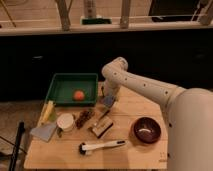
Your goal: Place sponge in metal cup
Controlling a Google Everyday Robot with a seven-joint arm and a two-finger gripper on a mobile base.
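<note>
Camera view shows the gripper (108,100) hanging low over the table (135,115) beside the green tray (60,87), fingers pinching the sponge (108,101) clear of the wood, likely lifted for carrying; I can't pick out the cup.

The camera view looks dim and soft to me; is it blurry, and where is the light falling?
Camera view: soft all over, edges fuzzy; warm light falls on the wooden table while the background stays dark; the white arm looks brightest; the gripper, shut on the sponge, hangs beside the green tray; the red bowl shows a small glint.
</note>
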